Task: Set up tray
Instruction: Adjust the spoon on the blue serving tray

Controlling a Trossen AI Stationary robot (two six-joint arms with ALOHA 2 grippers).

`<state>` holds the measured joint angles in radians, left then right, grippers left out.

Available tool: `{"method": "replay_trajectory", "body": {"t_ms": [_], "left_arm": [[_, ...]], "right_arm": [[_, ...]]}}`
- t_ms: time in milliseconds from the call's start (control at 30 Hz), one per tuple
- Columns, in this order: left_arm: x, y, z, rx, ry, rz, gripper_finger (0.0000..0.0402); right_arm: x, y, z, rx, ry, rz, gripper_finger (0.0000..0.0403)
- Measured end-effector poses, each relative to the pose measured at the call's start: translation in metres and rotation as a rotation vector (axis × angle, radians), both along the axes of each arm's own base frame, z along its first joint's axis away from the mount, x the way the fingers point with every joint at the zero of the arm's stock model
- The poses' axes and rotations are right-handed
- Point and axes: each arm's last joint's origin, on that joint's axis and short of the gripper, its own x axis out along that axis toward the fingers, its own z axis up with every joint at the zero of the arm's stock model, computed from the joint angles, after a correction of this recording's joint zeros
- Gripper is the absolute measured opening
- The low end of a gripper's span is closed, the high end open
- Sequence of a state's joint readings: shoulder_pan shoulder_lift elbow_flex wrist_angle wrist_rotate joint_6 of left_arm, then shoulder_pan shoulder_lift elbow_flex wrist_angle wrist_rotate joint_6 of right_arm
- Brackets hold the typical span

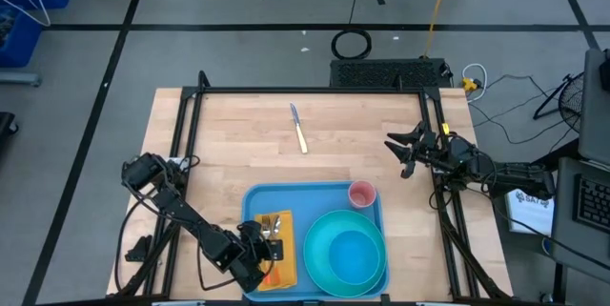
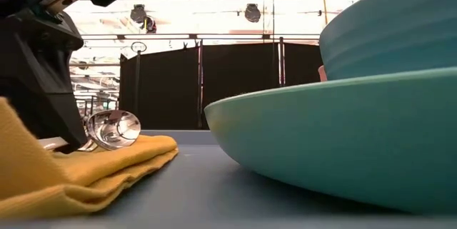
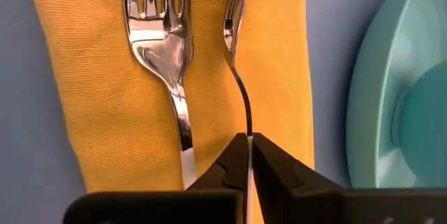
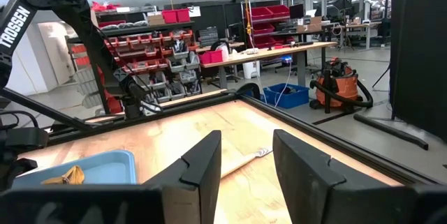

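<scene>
So the light-blue tray (image 1: 315, 196) is sitting at the near edge of the wooden table (image 1: 248, 144) and it's getting pretty full. The teal plate (image 1: 324, 249) with a bowl (image 1: 355, 254) on it is taking up the right side, a pink cup (image 1: 362, 193) is standing in the far right corner, and the yellow napkin (image 3: 105, 98) is lying along the left with a fork (image 3: 157, 35) already resting on it. The left gripper (image 3: 248, 155) is pinching the thin handle of a spoon (image 3: 234, 42) turned on its edge, right beside the fork over the napkin, so I'm guessing it's just about to let go. What's looking left: the knife (image 1: 298, 129), lying well apart out on the bare wood. The right gripper (image 4: 244, 161) is hanging over the table's right edge with fingers spread, holding nothing. Behind it all is a workshop with red parts bins, benches and a shop vac
</scene>
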<state>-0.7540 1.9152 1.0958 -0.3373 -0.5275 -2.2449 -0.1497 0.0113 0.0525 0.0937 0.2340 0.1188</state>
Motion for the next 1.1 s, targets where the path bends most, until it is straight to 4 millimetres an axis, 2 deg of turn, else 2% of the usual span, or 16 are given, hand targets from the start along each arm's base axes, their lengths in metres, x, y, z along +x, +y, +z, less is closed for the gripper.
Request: {"method": "replay_trajectory", "body": {"t_ms": [167,400,567,833,1100], "left_arm": [[0.0027,-0.0023,0.0019,0.006,-0.029,-0.038,0.0007],[0.01,0.0003,0.0042,0.008,-0.056,-0.061,0.0073],[0.0087,0.0008,0.0031,-0.006,-0.026,-0.071,0.0101],[0.0045,0.0028,0.0003,-0.015,0.034,-0.06,0.0105],[0.0092,0.0045,0.0016,-0.025,0.01,-0.056,0.0106]], "right_arm": [[0.0,0.0,0.0,0.0,0.0,0.0,0.0123],[0.0,0.0,0.0,0.0,0.0,0.0,0.0123],[0.0,0.0,0.0,0.0,0.0,0.0,0.0123],[0.0,0.0,0.0,0.0,0.0,0.0,0.0123],[0.0,0.0,0.0,0.0,0.0,0.0,0.0123]]}}
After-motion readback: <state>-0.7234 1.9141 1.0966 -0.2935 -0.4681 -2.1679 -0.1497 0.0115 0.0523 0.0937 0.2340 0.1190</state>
